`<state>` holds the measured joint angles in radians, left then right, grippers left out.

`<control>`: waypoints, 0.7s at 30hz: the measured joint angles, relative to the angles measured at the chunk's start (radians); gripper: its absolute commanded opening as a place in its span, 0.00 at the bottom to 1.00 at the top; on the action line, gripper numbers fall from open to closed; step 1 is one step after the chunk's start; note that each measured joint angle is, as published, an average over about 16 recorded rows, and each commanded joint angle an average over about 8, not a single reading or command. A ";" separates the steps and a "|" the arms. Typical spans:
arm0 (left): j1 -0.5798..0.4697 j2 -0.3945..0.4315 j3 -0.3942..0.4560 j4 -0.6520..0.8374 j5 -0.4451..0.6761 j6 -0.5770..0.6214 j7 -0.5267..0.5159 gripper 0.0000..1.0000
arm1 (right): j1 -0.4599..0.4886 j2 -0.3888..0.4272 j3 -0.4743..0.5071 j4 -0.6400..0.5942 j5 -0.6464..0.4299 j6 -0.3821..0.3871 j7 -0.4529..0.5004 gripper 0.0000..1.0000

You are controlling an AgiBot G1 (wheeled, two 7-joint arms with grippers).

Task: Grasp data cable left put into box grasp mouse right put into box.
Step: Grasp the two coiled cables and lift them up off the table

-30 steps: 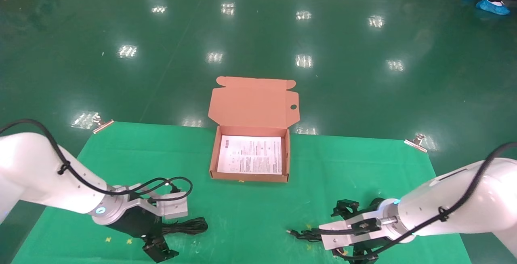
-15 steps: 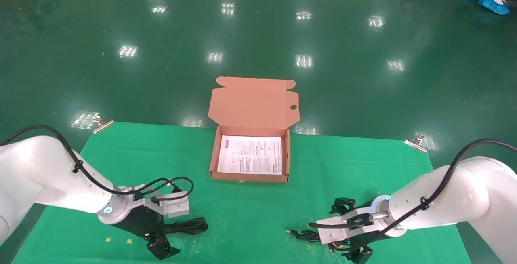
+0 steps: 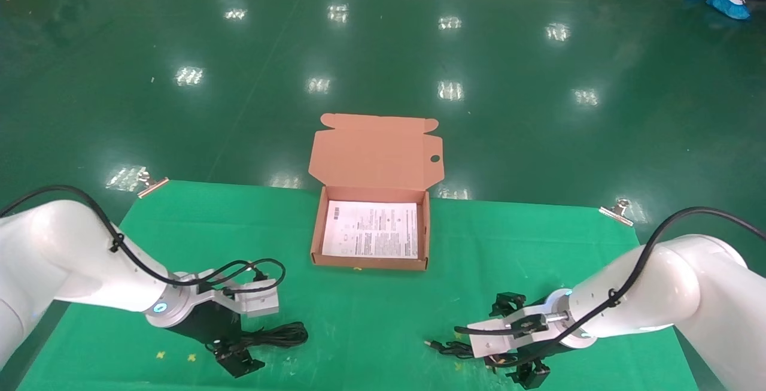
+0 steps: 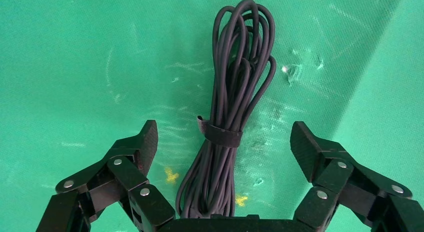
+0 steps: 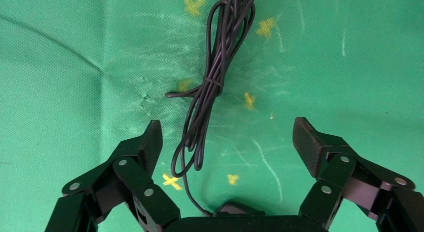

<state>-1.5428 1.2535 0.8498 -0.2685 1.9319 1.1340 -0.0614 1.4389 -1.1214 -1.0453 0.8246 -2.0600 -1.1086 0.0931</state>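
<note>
Green mat [image 3: 383, 313]: left claw [image 4: 224, 142] wide astride data cable [image 4: 235, 102]; right claw [image 5: 227, 142] wide over mouse [image 5: 235, 208] cord.

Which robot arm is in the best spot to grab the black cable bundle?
The left. The left gripper is open with the data cable lying right between its fingers; the right gripper is over the mouse's cord.

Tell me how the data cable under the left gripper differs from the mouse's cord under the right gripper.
The data cable is a thick bundle of many long loops; the mouse's cord is a thinner bunch of few strands. A broad black strap wraps the data cable, while only a thin tie cinches the mouse's cord. The data cable shows no device; the mouse's cord trails to a dark shape at the palm. Both are black, lie on the green mat and sit between open fingers of the left gripper and right gripper.
</note>
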 measured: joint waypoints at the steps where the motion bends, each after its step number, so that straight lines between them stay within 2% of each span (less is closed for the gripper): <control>1: 0.000 0.000 0.000 0.001 0.000 0.000 0.000 0.00 | 0.000 0.000 0.000 -0.001 0.000 0.000 0.000 0.00; 21: 0.003 -0.004 0.000 -0.013 0.000 0.004 -0.005 0.00 | 0.000 0.005 0.000 0.010 0.001 -0.006 0.002 0.00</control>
<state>-1.5397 1.2496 0.8503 -0.2814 1.9317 1.1380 -0.0664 1.4392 -1.1166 -1.0449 0.8345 -2.0591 -1.1147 0.0951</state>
